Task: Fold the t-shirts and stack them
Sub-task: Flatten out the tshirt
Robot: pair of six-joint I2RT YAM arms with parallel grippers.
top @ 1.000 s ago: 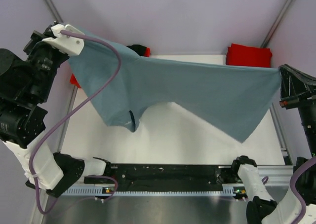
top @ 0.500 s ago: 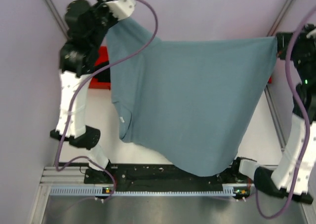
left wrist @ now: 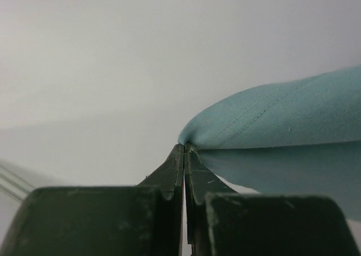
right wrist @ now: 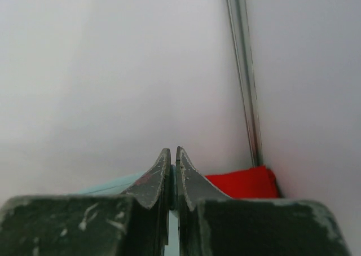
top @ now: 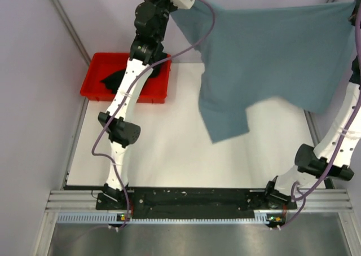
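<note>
Left gripper (left wrist: 184, 148) and right gripper (right wrist: 172, 151), each clenched on an upper edge of the grey-blue t-shirt (top: 271, 58). The jaws are pressed together with only a thin pinch of cloth between them.

The white table (top: 169, 154) lies below. The grey-blue t-shirt is stretched between the two raised arms above the table's far half. Its top edge is nearly taut and its lower part, one sleeve included, hangs free and clear of the surface.

Handling, as judged: the cloth is light, limp and without stiffness. It will swing and sag, and it will keep no shape until laid flat. It is not fragile, but a thin pinch can slip. The best holds are on stitched edges such as shoulder, hem or sleeve seam, with the two grips set well apart.

The red bin (top: 93, 81) stands at the table's far left. The black t-shirt (top: 114, 78) lies crumpled inside it, partly hidden by the left arm.

The right wrist view shows a red patch beside the jaws, probably the red t-shirt (right wrist: 242, 182).

A stitched seam (left wrist: 256, 118) runs along the held edge in the left wrist view.

No brand, label or legible writing is visible anywhere.
</note>
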